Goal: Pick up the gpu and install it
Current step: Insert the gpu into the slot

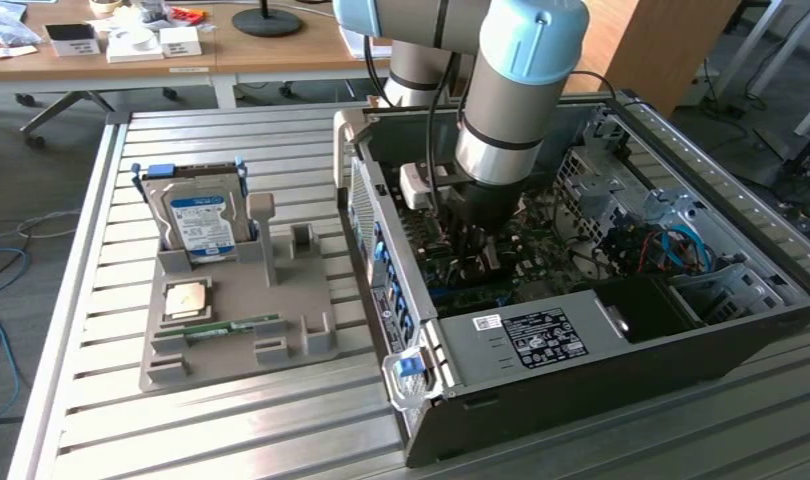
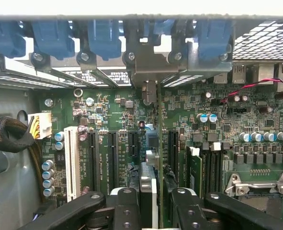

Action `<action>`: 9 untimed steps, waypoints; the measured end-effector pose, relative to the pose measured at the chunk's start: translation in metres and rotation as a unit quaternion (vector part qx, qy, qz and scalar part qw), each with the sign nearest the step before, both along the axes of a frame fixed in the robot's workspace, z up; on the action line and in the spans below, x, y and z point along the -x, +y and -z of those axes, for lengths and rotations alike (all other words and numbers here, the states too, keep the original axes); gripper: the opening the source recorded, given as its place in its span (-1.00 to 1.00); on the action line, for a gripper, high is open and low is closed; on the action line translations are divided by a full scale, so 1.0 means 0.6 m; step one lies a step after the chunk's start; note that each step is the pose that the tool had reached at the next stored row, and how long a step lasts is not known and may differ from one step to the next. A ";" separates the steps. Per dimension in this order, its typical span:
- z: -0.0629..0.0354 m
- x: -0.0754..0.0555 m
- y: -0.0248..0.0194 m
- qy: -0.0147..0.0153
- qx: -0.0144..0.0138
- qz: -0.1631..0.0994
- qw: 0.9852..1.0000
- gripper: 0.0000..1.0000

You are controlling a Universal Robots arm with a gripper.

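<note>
Over the motherboard [image 2: 131, 120], hand [image 2: 150, 201] clamping gpu [image 2: 148, 179]

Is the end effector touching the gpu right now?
Touching. In the wrist view the end effector has its fingers pressed against both faces of the edge-on gpu, above the motherboard.
</note>
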State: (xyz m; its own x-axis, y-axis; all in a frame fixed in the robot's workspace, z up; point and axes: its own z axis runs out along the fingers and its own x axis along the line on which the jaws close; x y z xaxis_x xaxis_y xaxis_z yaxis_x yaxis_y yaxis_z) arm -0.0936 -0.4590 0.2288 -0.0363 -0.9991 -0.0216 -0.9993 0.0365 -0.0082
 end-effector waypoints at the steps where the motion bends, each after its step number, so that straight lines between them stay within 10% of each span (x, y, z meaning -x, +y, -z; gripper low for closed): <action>1: 0.000 0.000 0.0000 0.000 0.000 0.000 1.000 -0.40; 9: 0.000 0.000 0.0000 0.000 0.000 0.000 1.000 -0.15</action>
State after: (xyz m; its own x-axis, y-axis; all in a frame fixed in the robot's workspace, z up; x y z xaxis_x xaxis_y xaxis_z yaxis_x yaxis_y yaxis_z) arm -0.0936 -0.4590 0.2288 -0.0363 -0.9991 -0.0216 -0.9993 0.0364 -0.0083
